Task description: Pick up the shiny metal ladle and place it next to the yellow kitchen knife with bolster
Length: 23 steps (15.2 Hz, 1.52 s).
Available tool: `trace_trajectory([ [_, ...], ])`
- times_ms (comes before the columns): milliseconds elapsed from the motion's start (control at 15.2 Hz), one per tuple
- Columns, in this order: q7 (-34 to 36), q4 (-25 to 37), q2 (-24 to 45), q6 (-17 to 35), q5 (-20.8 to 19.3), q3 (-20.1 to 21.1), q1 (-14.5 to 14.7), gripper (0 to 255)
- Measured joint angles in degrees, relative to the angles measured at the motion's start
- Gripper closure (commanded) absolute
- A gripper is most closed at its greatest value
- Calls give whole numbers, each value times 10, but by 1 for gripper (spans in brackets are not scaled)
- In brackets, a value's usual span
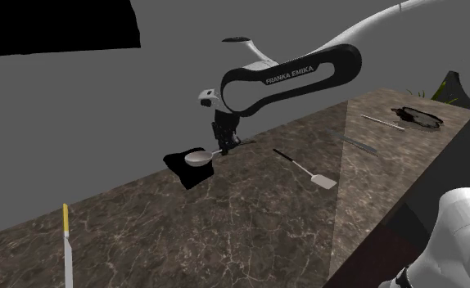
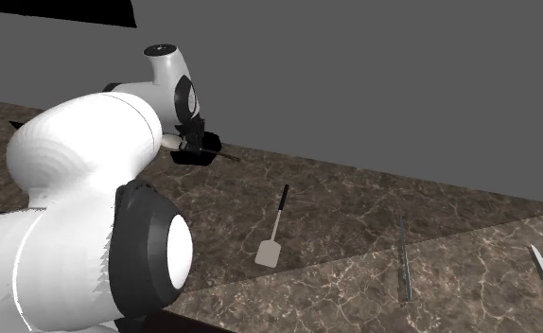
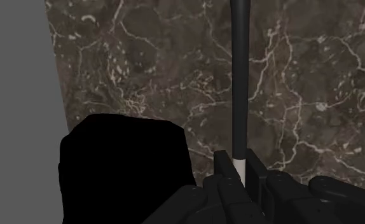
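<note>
Grip clamped on ladle (image 1: 199, 157), gripper (image 1: 225, 144) at mid-frame of the shoulder view, low over the counter (image 1: 250, 221) by its wall-side edge. Along the wrist view: black fingers (image 3: 222, 168) closed on the pale shank, dark handle running straight away over the marble. Held close to the bowl, probably to stop the heavy end from swinging. Bowl level, apparently just clear of a black patch (image 1: 180, 168) on the stone.

Yellow-handled knife (image 1: 65, 245) well apart at lower left, handle end up against that same wall-side edge, blade pointing down-frame. Between the two, bare marble and a wide lane running toward lower left. Spatula (image 1: 307, 170) right of centre, outside that lane. Open stone to the right of the knife, likely the safer spot for setting down, with less room on its left.
</note>
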Motion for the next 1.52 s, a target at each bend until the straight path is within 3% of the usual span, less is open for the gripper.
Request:
trace_trajectory([
  [792,156,50,33,-22,-27,57,88,255],
  [1518,280,174,123,-63,-51,96,168,255],
])
